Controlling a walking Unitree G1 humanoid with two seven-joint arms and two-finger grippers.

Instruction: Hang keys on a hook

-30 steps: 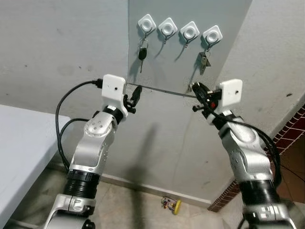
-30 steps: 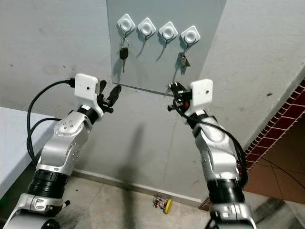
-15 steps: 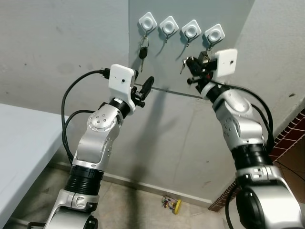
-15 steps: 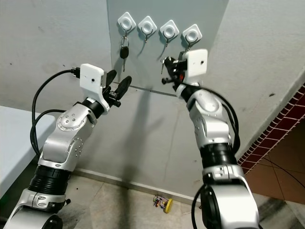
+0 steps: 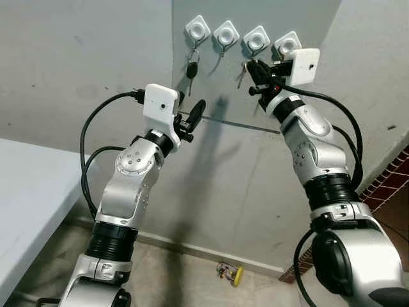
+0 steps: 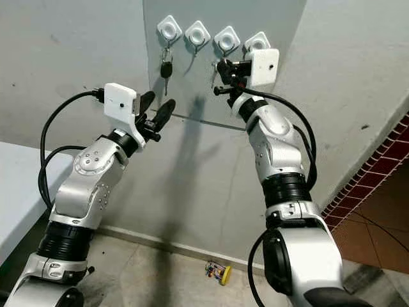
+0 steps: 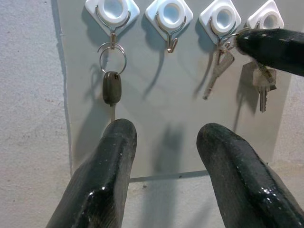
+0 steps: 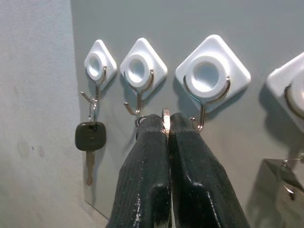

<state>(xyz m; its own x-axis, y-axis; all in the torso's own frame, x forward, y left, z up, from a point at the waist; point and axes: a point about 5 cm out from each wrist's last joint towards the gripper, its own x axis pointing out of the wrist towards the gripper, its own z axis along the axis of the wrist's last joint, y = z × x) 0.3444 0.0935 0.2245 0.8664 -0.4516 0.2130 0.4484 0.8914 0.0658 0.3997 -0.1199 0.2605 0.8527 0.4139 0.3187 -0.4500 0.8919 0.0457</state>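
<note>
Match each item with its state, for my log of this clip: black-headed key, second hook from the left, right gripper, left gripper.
Items:
1. black-headed key
2. second hook from the left
3. right gripper
4. left gripper

States:
A. open, holding nothing
B. bare
C. hangs from the leftmost hook
D. shut on a key ring

Pairs: 1-C, 2-B, 3-D, 4-A.

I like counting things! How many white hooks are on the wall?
4, in a row on the grey panel: the first hook holds a black key, the second hook is bare, the third hook is by the right gripper, the fourth hook holds keys.
</note>
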